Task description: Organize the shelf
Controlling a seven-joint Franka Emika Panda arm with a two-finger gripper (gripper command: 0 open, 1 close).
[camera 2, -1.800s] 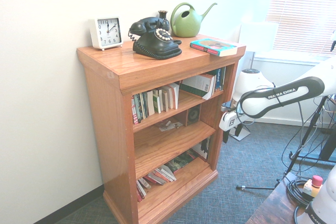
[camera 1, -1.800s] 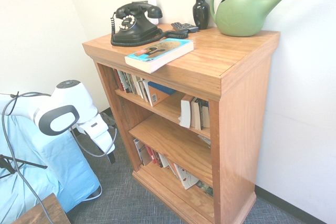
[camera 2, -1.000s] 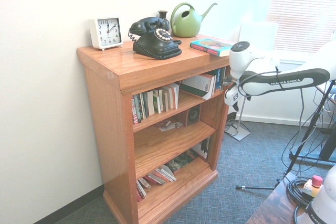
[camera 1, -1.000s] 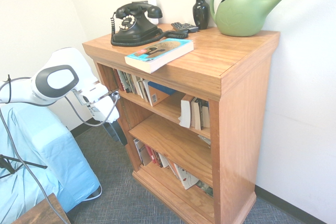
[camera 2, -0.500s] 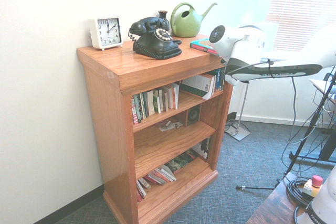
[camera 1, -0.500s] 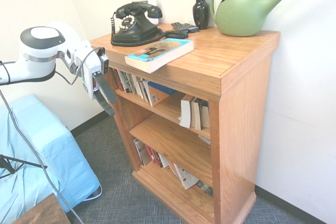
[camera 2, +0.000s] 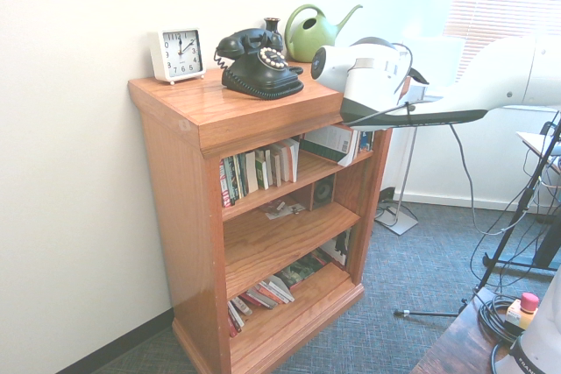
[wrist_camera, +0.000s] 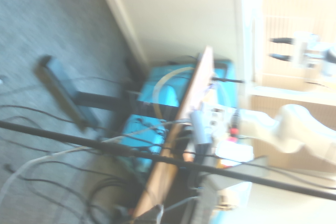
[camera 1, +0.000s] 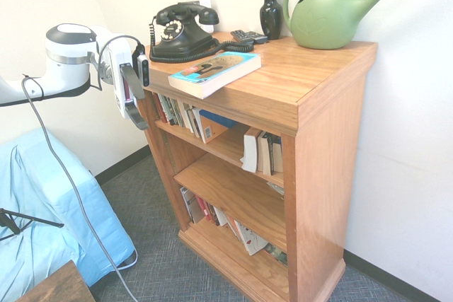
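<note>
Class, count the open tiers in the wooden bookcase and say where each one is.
3: the upper tier, directly beneath the thick top; the middle tier; and the bottom tier, just above the base. None is hidden.

The claw (camera 1: pixel 141 111), earlier hanging low alongside the bookcase (camera 1: pixel 329 160), has risen to just below its top edge, while the white robot arm (camera 2: pixel 372 89) now blocks the second exterior view of the blue-covered book (camera 1: pixel 216 72).
</note>
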